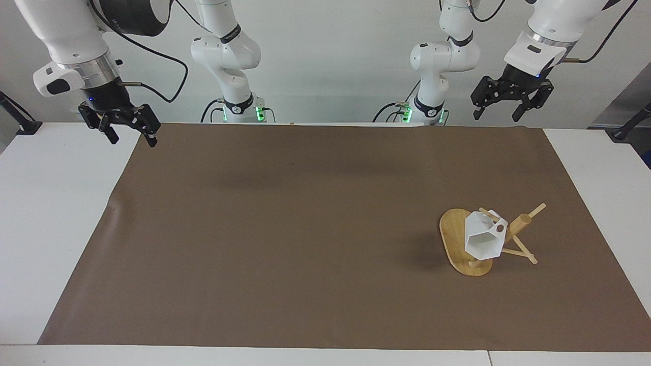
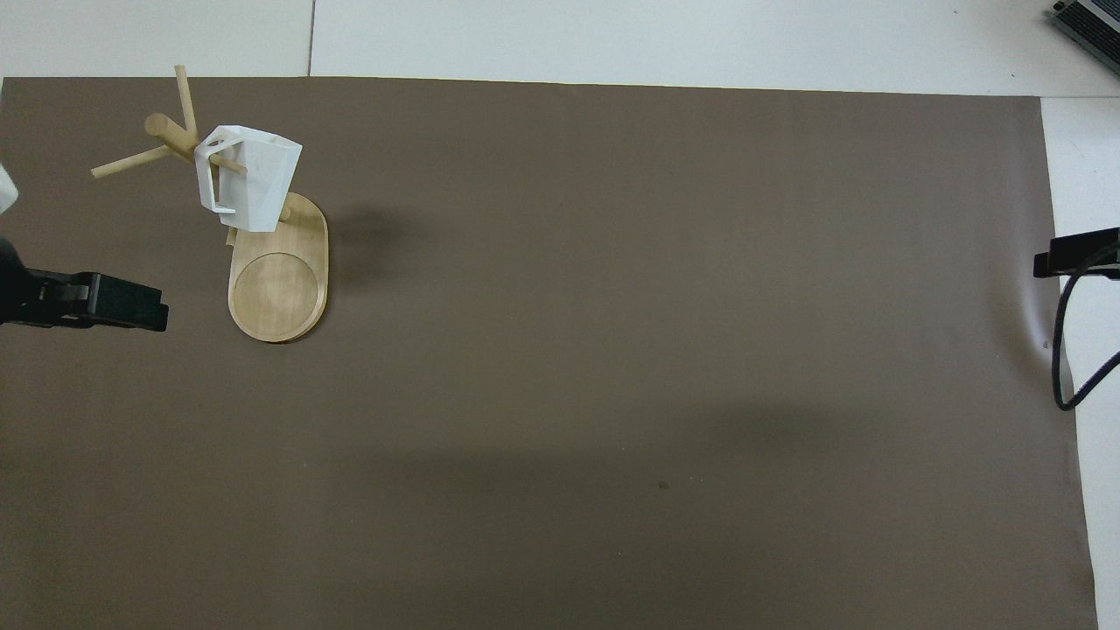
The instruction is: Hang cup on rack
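The cup (image 1: 483, 238) hangs on the rack (image 1: 521, 224), its handle threaded over one of the thin pegs beside the thick post, its open mouth tipped sideways above the oval base. The rack stands on the brown mat (image 1: 305, 229) that covers the tabletop (image 1: 56, 213), toward the left arm's end. The left hand (image 1: 509, 101) is raised high over the mat at that same end, well apart from the rack, its fingers spread and holding nothing. The right hand (image 1: 127, 129) hangs by the mat's side edge at the right arm's end, fingers likewise spread and empty, with a black cable (image 1: 168, 76) looping from its wrist.
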`<control>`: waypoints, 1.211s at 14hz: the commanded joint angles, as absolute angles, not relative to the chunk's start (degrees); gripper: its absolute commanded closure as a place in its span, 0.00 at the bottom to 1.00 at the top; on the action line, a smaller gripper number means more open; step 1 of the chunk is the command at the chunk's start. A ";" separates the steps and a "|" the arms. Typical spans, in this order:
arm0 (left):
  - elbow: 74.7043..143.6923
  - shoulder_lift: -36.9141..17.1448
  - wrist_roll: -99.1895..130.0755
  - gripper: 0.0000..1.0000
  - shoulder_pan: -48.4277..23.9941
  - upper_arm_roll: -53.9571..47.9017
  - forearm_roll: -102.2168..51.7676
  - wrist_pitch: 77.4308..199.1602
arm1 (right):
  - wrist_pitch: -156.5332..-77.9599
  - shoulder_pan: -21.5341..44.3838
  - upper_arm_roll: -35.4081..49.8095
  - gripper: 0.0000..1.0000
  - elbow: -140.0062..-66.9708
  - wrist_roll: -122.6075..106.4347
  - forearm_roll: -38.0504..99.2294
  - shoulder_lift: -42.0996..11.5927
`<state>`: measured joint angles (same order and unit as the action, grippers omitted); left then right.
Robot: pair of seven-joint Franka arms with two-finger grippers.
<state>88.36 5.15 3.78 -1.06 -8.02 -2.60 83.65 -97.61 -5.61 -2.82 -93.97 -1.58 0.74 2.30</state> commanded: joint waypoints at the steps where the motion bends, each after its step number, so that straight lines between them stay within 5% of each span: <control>1: 86.66 4.57 4.66 0.00 -1.15 -8.17 -1.41 82.00 | -97.12 -5.71 -2.46 0.00 -94.31 -0.61 -0.26 2.72; 17: 87.36 5.01 2.37 0.00 -4.48 0.62 -1.41 81.74 | -97.12 -5.71 -2.46 0.00 -94.22 -0.53 -0.26 2.64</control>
<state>88.16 5.15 2.73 -3.60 -0.08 -2.58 82.95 -97.61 -5.60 -2.82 -93.97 -1.58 0.74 2.30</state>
